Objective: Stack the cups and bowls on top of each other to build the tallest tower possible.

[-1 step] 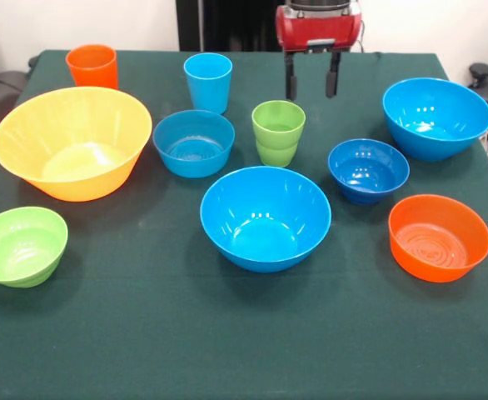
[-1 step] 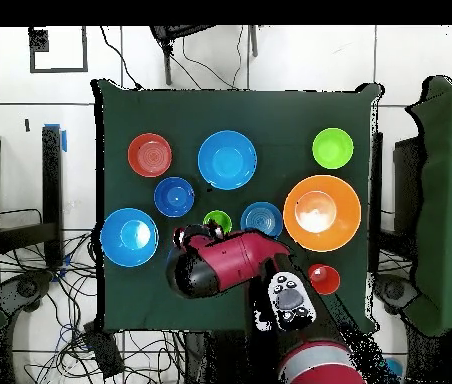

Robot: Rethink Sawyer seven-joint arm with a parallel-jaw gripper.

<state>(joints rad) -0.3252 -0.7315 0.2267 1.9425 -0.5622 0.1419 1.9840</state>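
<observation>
Claw [image 1: 311, 85] open and empty above upright, mouth-up lime green cup [image 1: 278, 132], no tower.

The front view sits low and close at the table's [image 1: 144, 333] edge, facing 12 o'clock. The overhead view looks straight down from high up, taking in floor [image 2: 300, 60] all around. The 2 views share the green tabletop, turned half round.

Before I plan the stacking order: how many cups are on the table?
3. The orange cup stands at the far left corner, the light blue cup behind the middle, and the lime green cup near the centre. None seems hidden.
</observation>
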